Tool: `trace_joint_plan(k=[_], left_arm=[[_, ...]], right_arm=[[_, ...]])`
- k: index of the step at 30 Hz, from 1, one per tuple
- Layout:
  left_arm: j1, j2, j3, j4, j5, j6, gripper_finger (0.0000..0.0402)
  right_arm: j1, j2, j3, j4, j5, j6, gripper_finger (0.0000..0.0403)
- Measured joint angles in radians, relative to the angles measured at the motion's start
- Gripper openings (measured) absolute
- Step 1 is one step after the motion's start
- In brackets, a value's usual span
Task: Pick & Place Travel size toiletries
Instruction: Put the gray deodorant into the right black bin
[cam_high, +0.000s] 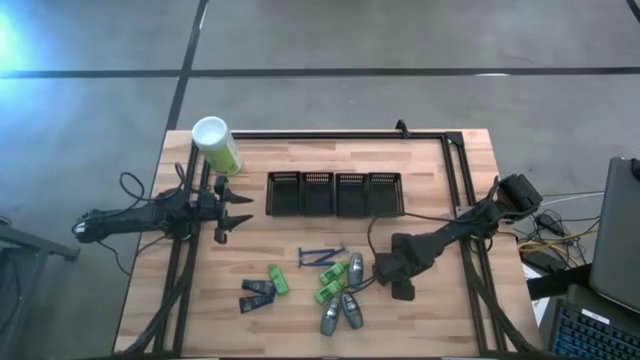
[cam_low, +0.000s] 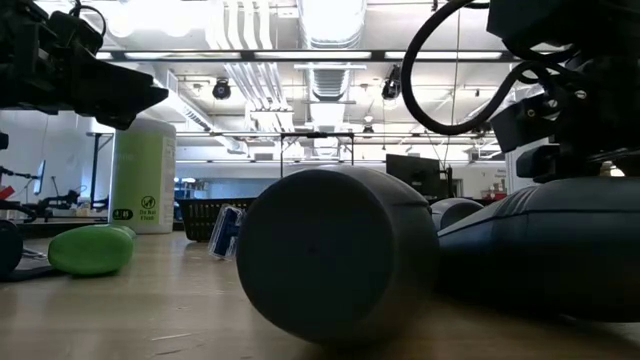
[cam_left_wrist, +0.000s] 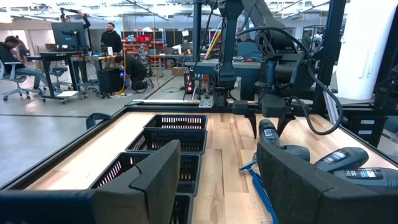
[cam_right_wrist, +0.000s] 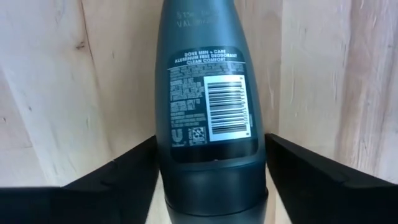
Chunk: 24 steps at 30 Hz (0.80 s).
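Observation:
The toiletries lie on the near half of the table: blue razors (cam_high: 325, 255), green tubes (cam_high: 278, 281) (cam_high: 330, 285), navy tubes (cam_high: 257, 295) and grey oval bottles (cam_high: 355, 265) (cam_high: 330, 318) (cam_high: 352, 310). My right gripper (cam_right_wrist: 212, 162) (cam_high: 382, 268) stands at the cluster's right side, closing on another grey bottle (cam_right_wrist: 208, 74), which the gripper hides in the high view. My left gripper (cam_high: 240, 212) (cam_left_wrist: 217, 180) waits open left of the bins, clear of everything. My right gripper has the grey bottle's cap end (cam_right_wrist: 177, 183) between its two fingers (cam_right_wrist: 118, 177), one on each narrow side. The fingers come almost straight down over the bottle. The labelled body (cam_right_wrist: 208, 106) reaches out sideways from the fingers; whether it is lifted clear of the table, I cannot tell.
Several black mesh bins (cam_high: 335, 193) stand in a row at mid-table. A tall pale-green canister (cam_high: 215, 145) stands at the far left corner. A black frame rail (cam_high: 330, 133) runs along the far edge. Bare wood lies between the bins and the toiletries. People are in the room beyond.

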Motion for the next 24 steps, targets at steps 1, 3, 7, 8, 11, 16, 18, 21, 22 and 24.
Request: trace_joint_plan(k=[1,3,7,8,11,16,18,21,22,24], left_arm=[[0.000,0.000,0.000,0.000,0.000,0.000,0.0218],[0.000,0.000,0.000,0.000,0.000,0.000,0.0218],[0.000,0.000,0.000,0.000,0.000,0.000,0.0218],[0.000,0.000,0.000,0.000,0.000,0.000,0.0218],[0.000,0.000,0.000,0.000,0.000,0.000,0.0218],[0.000,0.000,0.000,0.000,0.000,0.000,0.0218],[0.000,0.000,0.000,0.000,0.000,0.000,0.0218],[0.000,0.000,0.000,0.000,0.000,0.000,0.0218],[0.000,0.000,0.000,0.000,0.000,0.000,0.0218],[0.000,0.000,0.000,0.000,0.000,0.000,0.0218]], right_arm=[[0.000,0.000,0.000,0.001,0.000,0.000,0.0257],[0.000,0.001,0.000,0.003,-0.001,0.000,0.0243],[0.000,0.001,0.000,0.005,0.000,-0.001,0.0223],[0.000,0.001,0.000,0.005,0.000,-0.001,0.0218],[0.000,0.001,0.000,0.006,0.000,-0.001,0.0207],[0.000,0.000,0.000,0.008,0.000,0.004,0.0205],[-0.001,-0.002,-0.001,0.011,0.004,0.033,0.0205],[0.000,-0.017,-0.003,0.017,0.019,0.106,0.0205],[0.000,-0.022,-0.003,0.019,0.026,0.135,0.0205],[0.000,-0.035,-0.006,0.031,0.051,0.192,0.0205]])
